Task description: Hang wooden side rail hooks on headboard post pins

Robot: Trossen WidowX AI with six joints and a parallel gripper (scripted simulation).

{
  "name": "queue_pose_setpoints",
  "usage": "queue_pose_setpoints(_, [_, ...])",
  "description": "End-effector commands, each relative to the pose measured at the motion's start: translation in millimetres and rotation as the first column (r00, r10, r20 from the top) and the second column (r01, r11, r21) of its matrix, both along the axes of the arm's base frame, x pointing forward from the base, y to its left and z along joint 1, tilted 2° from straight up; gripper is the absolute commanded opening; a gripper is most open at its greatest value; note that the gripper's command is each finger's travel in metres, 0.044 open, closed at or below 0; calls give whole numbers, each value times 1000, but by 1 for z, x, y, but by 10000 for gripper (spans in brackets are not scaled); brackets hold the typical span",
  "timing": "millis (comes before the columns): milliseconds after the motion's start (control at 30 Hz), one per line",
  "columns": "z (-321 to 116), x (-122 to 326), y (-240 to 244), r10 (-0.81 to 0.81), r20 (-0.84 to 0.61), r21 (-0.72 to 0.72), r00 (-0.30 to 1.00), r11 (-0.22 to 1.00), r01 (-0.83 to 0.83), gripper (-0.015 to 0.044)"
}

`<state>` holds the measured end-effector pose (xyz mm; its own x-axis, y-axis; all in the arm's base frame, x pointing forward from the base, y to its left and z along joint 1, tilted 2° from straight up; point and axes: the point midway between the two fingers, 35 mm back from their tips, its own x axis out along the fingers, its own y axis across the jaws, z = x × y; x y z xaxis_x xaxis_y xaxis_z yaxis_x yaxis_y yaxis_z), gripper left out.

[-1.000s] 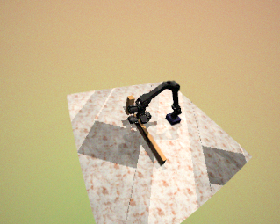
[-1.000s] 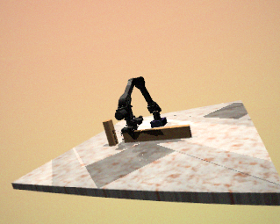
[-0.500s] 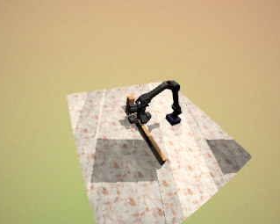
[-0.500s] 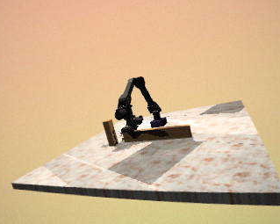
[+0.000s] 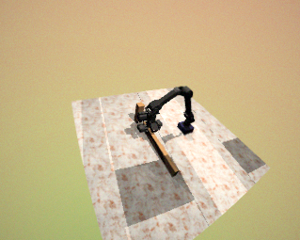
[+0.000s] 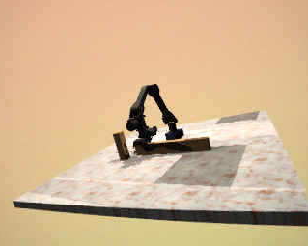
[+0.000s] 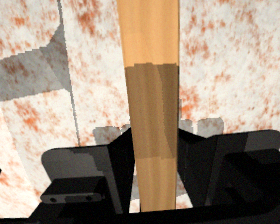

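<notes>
The long wooden rail (image 5: 162, 151) (image 6: 192, 145) (image 7: 149, 35) lies low along the table. Its far end rests on the table, away from the post. My gripper (image 5: 150, 128) (image 6: 143, 145) (image 7: 148, 128) is shut on the rail near its post-side end, one finger on each side. The wooden post (image 5: 140, 107) (image 6: 119, 144) stands upright just beyond that end. In the exterior view a narrow gap shows between the post and the rail. The hooks, pins and slot are too small or hidden to make out. I cannot tell whether the gripped end is raised.
The arm's dark blue base (image 5: 185, 127) (image 6: 174, 134) stands beside the rail, and the arm arches over to it. The table (image 5: 95, 149) (image 6: 110, 191) has a pale mottled top with dark grey patches. Its edges show in the top and exterior views.
</notes>
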<state>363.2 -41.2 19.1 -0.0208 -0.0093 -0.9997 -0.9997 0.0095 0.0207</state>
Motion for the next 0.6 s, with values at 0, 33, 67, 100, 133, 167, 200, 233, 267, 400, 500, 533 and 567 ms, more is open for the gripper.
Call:
queue_pose_setpoints(0, [7, 3, 0, 7, 16, 1, 1000, 1000, -7, 0])
queue_pose_setpoints(33, [7, 3, 0, 7, 16, 1, 1000, 1000, -7, 0])
queue_pose_setpoints(67, [7, 3, 0, 7, 16, 1, 1000, 1000, -7, 0])
queue_pose_setpoints(100, [7, 3, 0, 7, 16, 1, 1000, 1000, -7, 0])
queue_pose_setpoints(133, [7, 3, 0, 7, 16, 1, 1000, 1000, -7, 0])
queue_pose_setpoints(167, [7, 3, 0, 7, 16, 1, 1000, 1000, -7, 0])
queue_pose_setpoints(200, [8, 3, 0, 7, 16, 1, 1000, 1000, -7, 0])
queue_pose_setpoints(233, [8, 3, 0, 7, 16, 1, 1000, 1000, -7, 0])
queue_pose_setpoints(267, [8, 3, 0, 7, 16, 1, 1000, 1000, -7, 0])
queue_pose_setpoints(400, [9, 3, 0, 7, 16, 1, 1000, 1000, -7, 0])
queue_pose_setpoints(500, [9, 3, 0, 7, 16, 1, 1000, 1000, -7, 0])
queue_pose_setpoints(533, [9, 3, 0, 7, 16, 1, 1000, 1000, -7, 0])
queue_pose_setpoints(567, [9, 3, 0, 7, 16, 1, 1000, 1000, -7, 0])
